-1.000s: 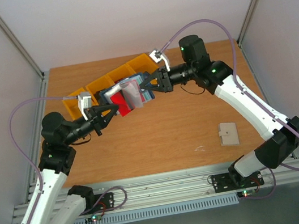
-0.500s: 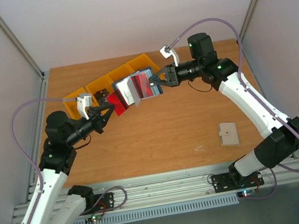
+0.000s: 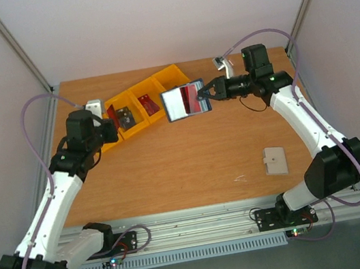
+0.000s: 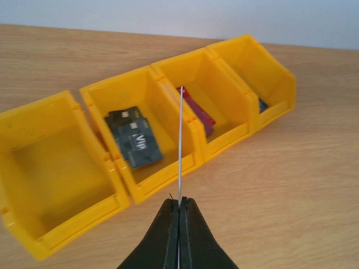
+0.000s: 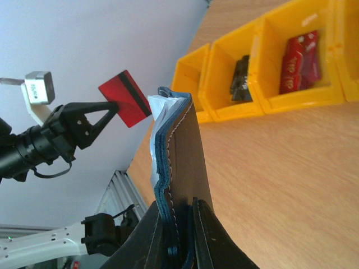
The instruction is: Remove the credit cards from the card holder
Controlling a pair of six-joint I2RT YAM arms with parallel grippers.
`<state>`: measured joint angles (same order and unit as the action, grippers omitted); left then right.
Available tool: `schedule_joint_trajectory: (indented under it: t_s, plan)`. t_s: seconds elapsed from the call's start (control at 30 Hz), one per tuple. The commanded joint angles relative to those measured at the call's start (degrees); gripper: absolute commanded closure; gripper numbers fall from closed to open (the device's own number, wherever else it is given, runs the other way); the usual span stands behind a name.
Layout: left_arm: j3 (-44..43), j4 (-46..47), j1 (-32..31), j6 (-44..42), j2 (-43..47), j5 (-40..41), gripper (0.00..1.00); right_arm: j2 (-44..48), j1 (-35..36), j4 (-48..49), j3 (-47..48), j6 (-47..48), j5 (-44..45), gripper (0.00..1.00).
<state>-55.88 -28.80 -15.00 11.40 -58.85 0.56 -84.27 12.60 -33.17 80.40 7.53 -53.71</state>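
Note:
My right gripper [image 3: 209,92] is shut on one edge of the dark navy card holder [image 3: 185,101] and holds it open above the table; a red card [image 3: 191,98] shows in its blue-grey pockets. In the right wrist view the card holder [image 5: 182,151] stands edge-on between the shut fingers [image 5: 188,224]. My left gripper [image 3: 110,120] is shut on a red credit card [image 5: 126,98], clear of the holder, over the yellow bins. In the left wrist view this card [image 4: 180,145] is a thin edge-on line rising from the closed gripper [image 4: 179,204].
A row of yellow bins [image 3: 169,75] runs diagonally at the back left. One bin holds a dark card [image 4: 133,144], the one beside it red cards [image 4: 197,111]. A beige square pad [image 3: 275,161] lies at the right front.

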Motion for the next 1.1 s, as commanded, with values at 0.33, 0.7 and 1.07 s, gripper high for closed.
schedule_joint_trajectory:
  t_s: [0.33, 0.7, 1.07]
  plan:
    - [4.18, 28.08, -5.03, -27.45, -0.97, -29.97, 1.0, -8.83, -0.83, -4.24, -13.02, 0.16, -8.28, 0.99]
    - [18.07, 72.35, -6.48, -95.27, -15.19, -38.16, 1.0, -12.06, -0.87, -8.28, -13.42, 5.91, -6.17, 0.99]
    - [-10.76, 57.42, 5.94, -107.28, -43.69, -55.68, 1.0, -16.2, -1.07, -17.32, -3.28, 12.28, -4.86, 0.99]
